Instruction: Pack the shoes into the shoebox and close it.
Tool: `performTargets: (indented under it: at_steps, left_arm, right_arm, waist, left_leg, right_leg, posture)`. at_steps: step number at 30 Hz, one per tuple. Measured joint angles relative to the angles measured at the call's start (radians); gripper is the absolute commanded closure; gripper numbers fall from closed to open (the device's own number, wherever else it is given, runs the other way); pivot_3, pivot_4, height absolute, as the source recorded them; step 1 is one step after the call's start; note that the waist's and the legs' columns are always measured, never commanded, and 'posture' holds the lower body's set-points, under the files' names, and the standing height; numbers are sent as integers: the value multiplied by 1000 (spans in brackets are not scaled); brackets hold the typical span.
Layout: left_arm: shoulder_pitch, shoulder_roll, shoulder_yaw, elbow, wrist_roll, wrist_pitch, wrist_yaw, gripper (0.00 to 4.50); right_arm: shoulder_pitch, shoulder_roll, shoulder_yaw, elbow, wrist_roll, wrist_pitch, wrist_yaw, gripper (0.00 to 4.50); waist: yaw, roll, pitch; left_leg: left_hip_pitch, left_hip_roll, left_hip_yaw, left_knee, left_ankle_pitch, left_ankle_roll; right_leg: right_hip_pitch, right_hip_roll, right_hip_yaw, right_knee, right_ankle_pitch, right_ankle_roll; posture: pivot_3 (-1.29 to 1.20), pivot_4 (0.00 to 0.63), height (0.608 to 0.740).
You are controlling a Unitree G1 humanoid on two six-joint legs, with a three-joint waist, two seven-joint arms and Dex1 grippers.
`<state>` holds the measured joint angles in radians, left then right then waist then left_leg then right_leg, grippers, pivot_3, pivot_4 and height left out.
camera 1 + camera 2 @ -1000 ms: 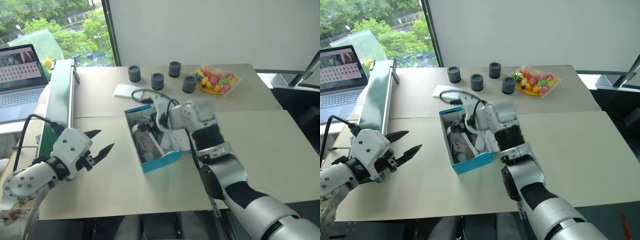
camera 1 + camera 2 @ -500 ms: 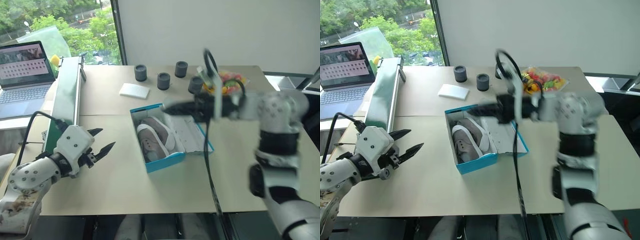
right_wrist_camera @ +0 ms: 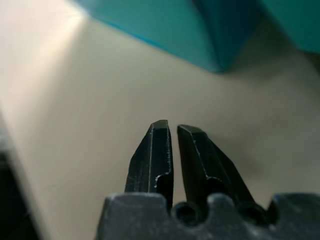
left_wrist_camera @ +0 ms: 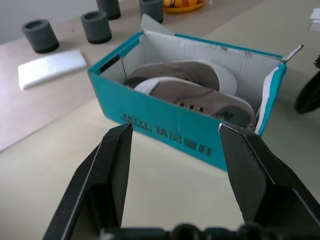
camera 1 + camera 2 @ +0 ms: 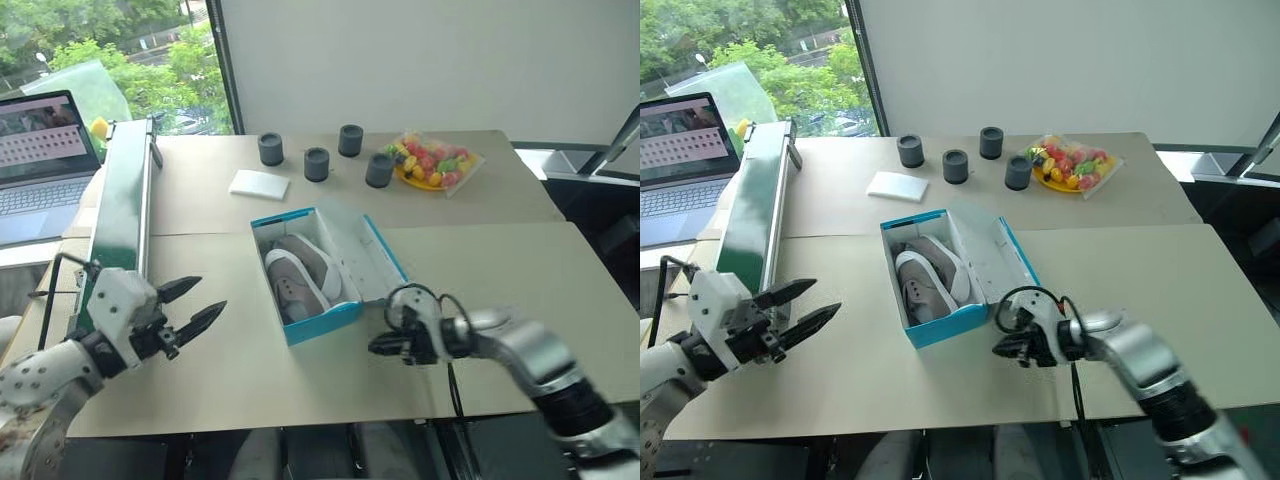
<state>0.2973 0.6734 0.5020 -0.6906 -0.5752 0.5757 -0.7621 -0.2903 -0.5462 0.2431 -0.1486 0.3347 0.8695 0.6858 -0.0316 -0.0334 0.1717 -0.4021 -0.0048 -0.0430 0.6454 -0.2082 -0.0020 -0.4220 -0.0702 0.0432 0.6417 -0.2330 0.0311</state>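
Shoebox mid-surface, lid open, both shoes inside. Left gripper fingers wide — hovering left of box. Right gripper fingers pinched together, empty, near box corner. Conveyor, laptop, window on left.

the shoebox is smooth blue cardboard, the shoes soft cloth with rubber soles, the tabletop matt and smooth.

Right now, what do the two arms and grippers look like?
Both arms are silver-grey with black joint sections. The left gripper has a white boxy housing and two black pointed fingers, with a black cable running behind it. The right gripper is white with black fingers, with black cable looped above its wrist.
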Motion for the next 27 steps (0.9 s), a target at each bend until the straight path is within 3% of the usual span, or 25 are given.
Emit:
performTargets:
  at_steps: [8, 12, 15, 17, 20, 27]
  left_arm:
    - [35, 53, 23, 53, 23, -53, -66, 1574]
    - [34, 67, 11, 66, 27, -75, -85, 1574]
    - [23, 79, -6, 78, 29, -75, -92, 1574]
    - [0, 89, -14, 79, 29, -75, -94, 1574]
    - [-8, 97, -14, 80, 29, -75, -94, 1574]
    - [-8, 100, -14, 79, 24, -75, -93, 1574]
  right_arm:
    - [178, 263, -235, -18, 2, -93, -284, 3874]
    - [199, 341, -310, -2, -8, -150, -399, 3874]
    - [192, 460, -433, 29, 30, -179, -504, 3874]
    - [175, 556, -527, 55, 114, -183, -563, 3874]
    - [147, 597, -599, 76, 194, -179, -585, 3874]
    - [70, 642, -777, 119, 585, -107, -599, 3874]
  waist:
    - [16, 0, 0]
    - [14, 0, -1]
    - [15, 0, -1]
    - [13, 0, -1]
    - [10, -1, -2]
    - [-8, 1, -1]
  left_leg:
    - [0, 1, 0, -1, -1, -1]
    - [3, 2, 2, 0, 0, -1]
    - [3, 4, 1, 0, 0, -1]
    - [3, 4, 1, 0, 0, -1]
    - [3, 4, 1, 0, 0, -1]
    - [3, 6, 1, -1, 0, -1]
  right_leg:
    - [0, 1, 0, -1, 0, -1]
    - [2, 1, 0, -1, -2, 3]
    - [2, 3, 0, 0, -3, 3]
    - [2, 4, 1, 0, 0, -1]
    - [2, 4, 1, 0, 1, -3]
    - [1, 6, 1, 0, 1, -4]
  posture:
    - [0, 150, 726]
    - [0, 150, 726]
    - [0, 150, 726]
    - [0, 150, 726]
    - [0, 150, 726]
    - [0, 150, 726]
